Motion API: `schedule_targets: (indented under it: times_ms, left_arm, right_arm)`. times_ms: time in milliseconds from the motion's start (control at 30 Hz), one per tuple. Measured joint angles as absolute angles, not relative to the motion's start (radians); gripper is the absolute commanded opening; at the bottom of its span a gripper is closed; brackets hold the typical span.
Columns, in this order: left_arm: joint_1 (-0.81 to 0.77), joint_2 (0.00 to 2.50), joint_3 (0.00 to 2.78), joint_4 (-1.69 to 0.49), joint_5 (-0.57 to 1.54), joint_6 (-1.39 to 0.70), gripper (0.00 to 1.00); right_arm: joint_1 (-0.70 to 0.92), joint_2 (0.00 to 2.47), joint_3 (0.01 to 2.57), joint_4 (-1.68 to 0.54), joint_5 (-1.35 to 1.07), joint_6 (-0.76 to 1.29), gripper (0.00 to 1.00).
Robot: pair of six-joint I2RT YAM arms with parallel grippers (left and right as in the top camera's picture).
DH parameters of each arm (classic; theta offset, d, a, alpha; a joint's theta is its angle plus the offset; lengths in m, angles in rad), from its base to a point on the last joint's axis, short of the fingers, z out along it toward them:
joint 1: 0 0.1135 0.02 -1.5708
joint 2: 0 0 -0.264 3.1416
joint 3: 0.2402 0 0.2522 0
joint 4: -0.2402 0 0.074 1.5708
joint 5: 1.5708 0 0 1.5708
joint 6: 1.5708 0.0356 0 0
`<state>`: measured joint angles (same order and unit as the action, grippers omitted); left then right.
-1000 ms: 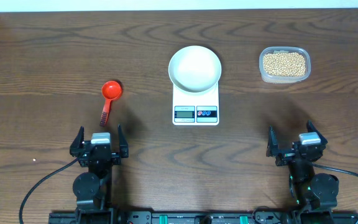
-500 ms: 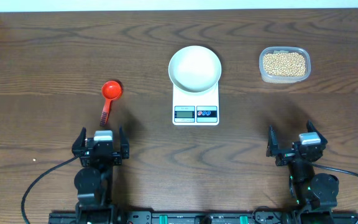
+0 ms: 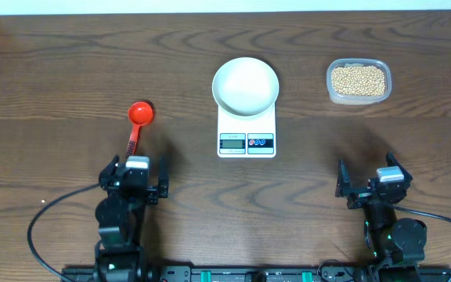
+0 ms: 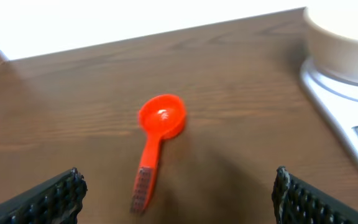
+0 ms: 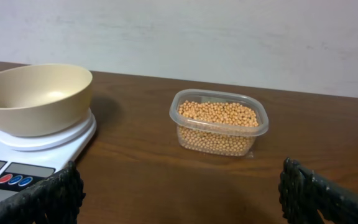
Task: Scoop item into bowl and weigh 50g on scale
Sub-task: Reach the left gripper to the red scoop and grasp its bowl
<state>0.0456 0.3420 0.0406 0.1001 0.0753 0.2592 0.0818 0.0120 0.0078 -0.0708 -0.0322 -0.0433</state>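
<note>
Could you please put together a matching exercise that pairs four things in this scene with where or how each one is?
Things:
1. bowl
2. red scoop
3. beans
4. left pincer

Place or state:
a. in the clear container
b. on the scale
c. lying on the table, left of the scale
d. open, holding nothing

Pairs: 1-b, 2-c, 3-a, 4-d

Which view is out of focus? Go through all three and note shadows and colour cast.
Left wrist: soft all over, the red scoop and scale edges smeared, the background washed out white. Right wrist: sharp, single beans readable, but the bowl looks cream under a warm cast. Overhead: crisp, even light, faint shadows on the table.
</note>
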Motion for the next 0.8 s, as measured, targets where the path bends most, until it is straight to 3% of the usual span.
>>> schedule_targets:
  times_ms: [267, 600, 800]
  left_arm:
    - [0.046, 0.708, 0.465, -0.161, 0.238, 0.259, 0.98]
    - [0.046, 1.206, 1.081, -0.688, 0.272, 0.259, 0.98]
    - [0.046, 1.312, 1.166, -0.703, 0.307, 0.259, 0.98]
  right_arm:
    - [0.082, 0.012, 0.007, -0.07, -0.031, -0.043, 0.99]
    - [0.082, 0.012, 0.007, -0.071, -0.03, -0.043, 0.99]
    - [0.082, 0.012, 0.007, -0.07, -0.03, -0.043, 0.99]
